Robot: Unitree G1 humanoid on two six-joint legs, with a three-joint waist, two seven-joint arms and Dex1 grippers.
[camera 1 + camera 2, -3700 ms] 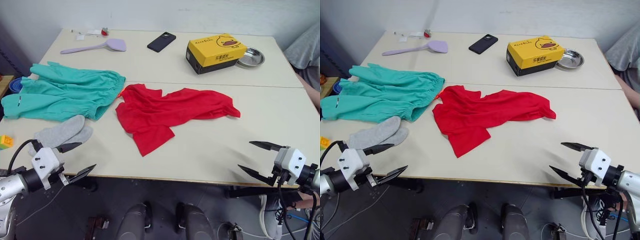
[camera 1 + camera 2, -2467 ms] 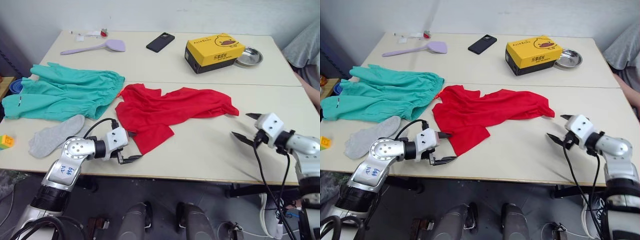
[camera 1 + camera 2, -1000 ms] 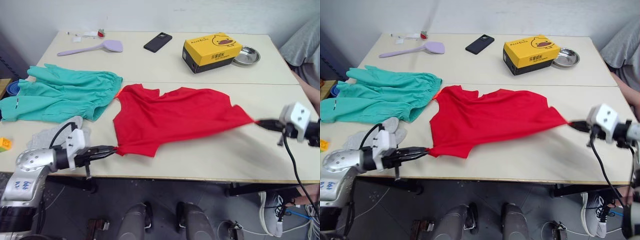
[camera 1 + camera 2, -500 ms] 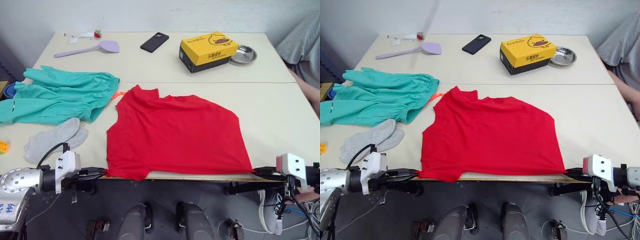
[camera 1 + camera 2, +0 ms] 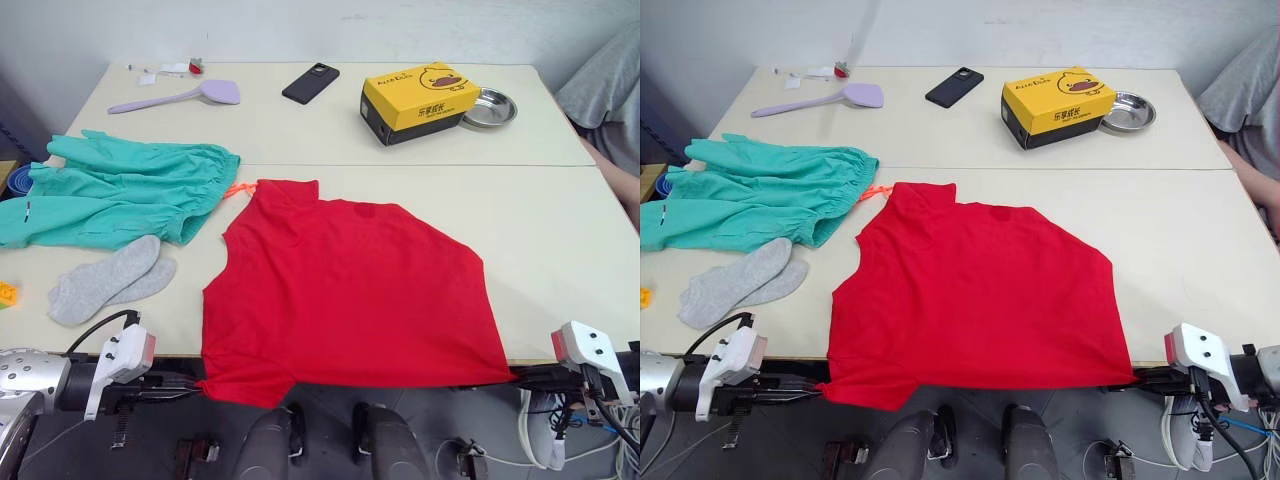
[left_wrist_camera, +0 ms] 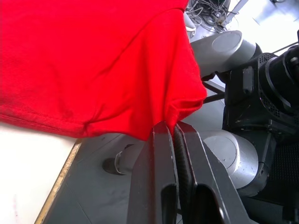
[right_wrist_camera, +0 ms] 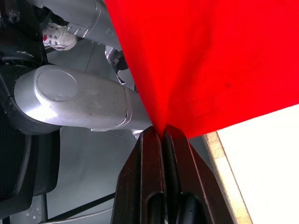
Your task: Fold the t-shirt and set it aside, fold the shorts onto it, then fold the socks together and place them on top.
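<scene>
Now dragged flatter toward near table [image 5: 560, 250] edge, t-shirt [image 5: 350, 290] side hanging over it, left gripper [image 6: 174, 133] clamped on a sleeve and right gripper [image 7: 161, 132] on a hem corner; spread done, folding next; shorts [image 5: 120, 190], socks [image 5: 105, 280] untouched.

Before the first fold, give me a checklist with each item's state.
1. Left tool shut on the t-shirt corner: ok.
2. Right tool shut on a hem corner: ok.
3. T-shirt spread flat, no big bunches: ok.
4. Near side of the shirt on the table: not ok, it hangs over the near edge.
5. Shorts and socks apart from the shirt: socks ok; shorts cannot tell, the waistband is close to its shoulder.
6. Yellow box and phone far from the fold area: ok.
</scene>
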